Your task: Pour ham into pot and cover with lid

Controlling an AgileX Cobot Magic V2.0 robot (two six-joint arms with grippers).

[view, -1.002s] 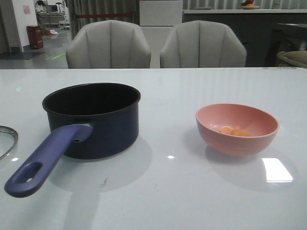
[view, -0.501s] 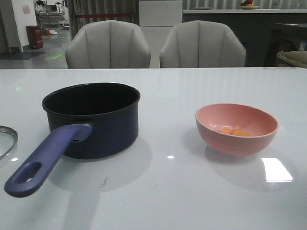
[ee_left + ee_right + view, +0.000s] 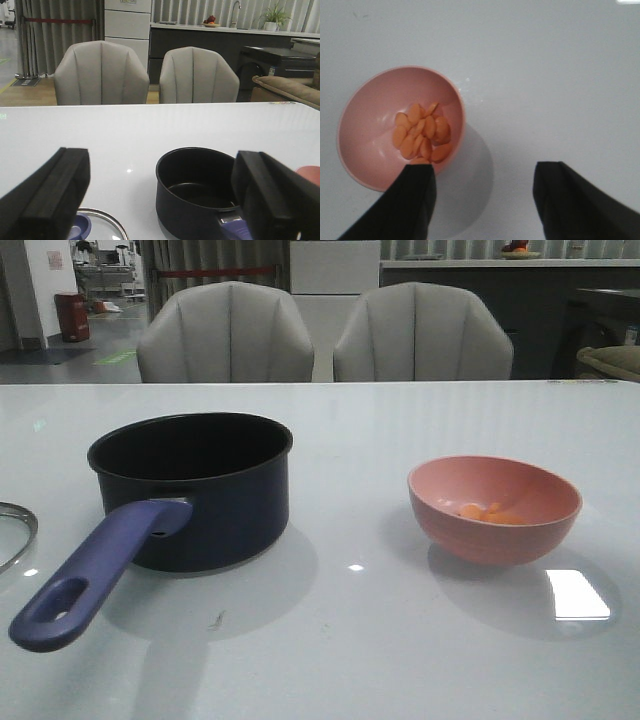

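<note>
White and glossy, the table carries everything I have in sight, and I place things by the dark navy round saucepan with its long blue-purple handle. Nearest me in the front view, that handle reaches from the pot toward the table's near edge, the oval hole at its end. To the pot's left, at the picture's edge, I see only an arc of the clear glass lid with a thin metal rim, flat on the table and apart from the pot. To the pot's right, well apart, stands the round pink bowl with small orange-pink ham pieces piled in its bottom. My left gripper hangs near the pot with its jaws spread wide, holding nothing. My right gripper hovers clear of the bowl, jaws wide apart and empty. Beyond the pot, past the table's far edge, stand two grey upholstered chairs.
</note>
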